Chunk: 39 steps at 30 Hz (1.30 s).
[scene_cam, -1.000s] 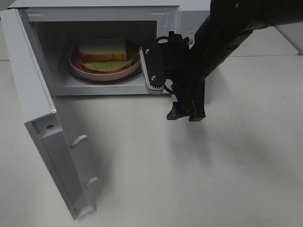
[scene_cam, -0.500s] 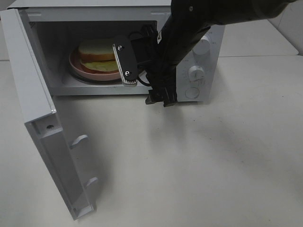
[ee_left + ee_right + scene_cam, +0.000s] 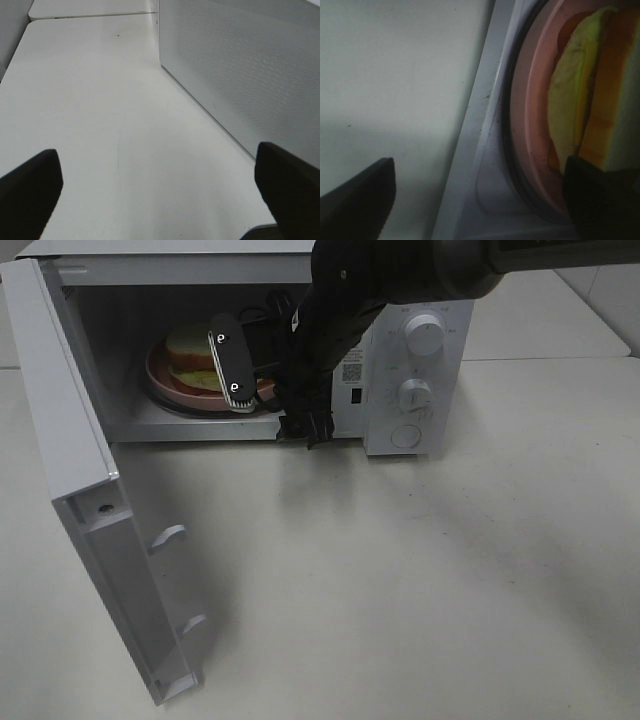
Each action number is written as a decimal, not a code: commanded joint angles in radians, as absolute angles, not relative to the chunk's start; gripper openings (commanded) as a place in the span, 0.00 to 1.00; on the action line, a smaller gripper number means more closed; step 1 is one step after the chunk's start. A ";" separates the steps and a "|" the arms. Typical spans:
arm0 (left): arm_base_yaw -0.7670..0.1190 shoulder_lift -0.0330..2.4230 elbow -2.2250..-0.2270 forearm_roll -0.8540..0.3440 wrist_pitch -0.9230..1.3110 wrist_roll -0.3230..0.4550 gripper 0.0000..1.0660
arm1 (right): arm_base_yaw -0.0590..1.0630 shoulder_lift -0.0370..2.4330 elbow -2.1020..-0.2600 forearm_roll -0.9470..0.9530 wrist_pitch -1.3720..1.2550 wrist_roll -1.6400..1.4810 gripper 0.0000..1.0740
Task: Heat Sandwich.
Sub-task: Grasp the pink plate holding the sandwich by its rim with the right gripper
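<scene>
1. The sandwich sits on a pink plate inside the open microwave, at 11 o'clock in the overhead view.
2. The right gripper reaches into the opening, jaws spread wide, holding nothing, just beside the plate.
3. The left gripper hangs over the table, jaws wide apart and empty.

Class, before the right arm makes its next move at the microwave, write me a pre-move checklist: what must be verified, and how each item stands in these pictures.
1. Microwave door swung fully open: ok.
2. Sandwich on the pink plate inside the cavity: ok.
3. Right gripper open at the cavity mouth: ok.
4. Right gripper touching the plate rim: cannot tell.
5. Left gripper open, holding nothing, beside the microwave: ok.
6. Control knobs unobstructed: ok.
</scene>
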<state>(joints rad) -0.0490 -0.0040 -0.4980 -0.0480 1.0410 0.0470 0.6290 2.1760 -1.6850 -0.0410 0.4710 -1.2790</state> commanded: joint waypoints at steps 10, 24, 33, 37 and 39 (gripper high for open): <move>-0.046 -0.027 -0.495 -0.050 1.038 0.038 0.95 | 0.629 2.345 -1.904 -0.048 0.527 -1.239 0.78; -0.046 -0.027 -0.495 -0.050 1.038 0.038 0.95 | 0.629 2.477 -2.091 -0.093 0.591 -1.143 0.75; -0.046 -0.027 -0.495 -0.049 1.038 0.038 0.95 | 0.629 2.483 -2.091 -0.100 0.615 -1.143 0.64; -0.046 -0.027 -0.495 -0.049 1.038 0.038 0.95 | 0.629 2.481 -2.091 -0.101 0.620 -1.143 0.40; -0.046 -0.027 -0.495 -0.049 1.038 0.038 0.95 | 0.629 2.481 -2.091 -0.110 0.637 -1.142 0.09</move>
